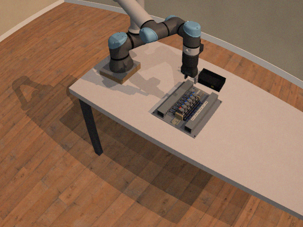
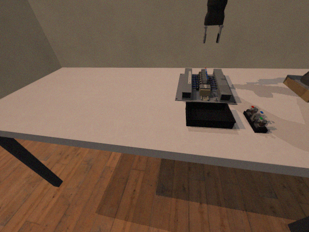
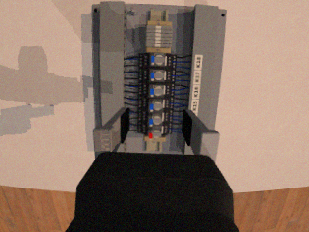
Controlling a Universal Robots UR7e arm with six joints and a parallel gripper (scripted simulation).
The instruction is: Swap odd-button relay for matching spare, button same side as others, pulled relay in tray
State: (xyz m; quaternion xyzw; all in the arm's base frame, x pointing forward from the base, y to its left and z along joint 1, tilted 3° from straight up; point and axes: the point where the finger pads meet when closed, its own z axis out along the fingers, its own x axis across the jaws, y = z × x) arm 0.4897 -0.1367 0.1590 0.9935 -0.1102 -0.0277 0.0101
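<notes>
Presently on the white table [image 2: 99, 105]:

Gripper [image 2: 211, 35]: fully open, fingers [image 2: 204, 35] pointing straight down, nothing between them. It hangs high above the table, over the panel, well clear of every part.

Relay panel [image 1: 210, 112]: a grey plate lying flat toward the middle of the table's width, nearer the arm's end than the far end. Two long grey ducts [image 3: 107, 72] run along its sides. Between them stands a single row of relays [image 3: 157, 91] in their sockets, with blue wiring on both sides.

Odd relay [image 3: 154, 131]: red test button, at the end of the row nearest the wrist camera. The other relays in the row carry blue buttons, all set to the same side.

Tray [image 2: 209, 116]: black, open-topped box just beside the panel's end, nearer the long table edge that faces the exterior camera.

Spare holder [image 2: 255, 122]: a black strip beside the tray, toward the arm's side of the table, with three relays standing in it: red button [image 2: 252, 106], blue button [image 2: 261, 112], green button [image 2: 260, 118].

Arm base [image 1: 126, 76]: a brown block on the table corner beside the dark leg.
</notes>
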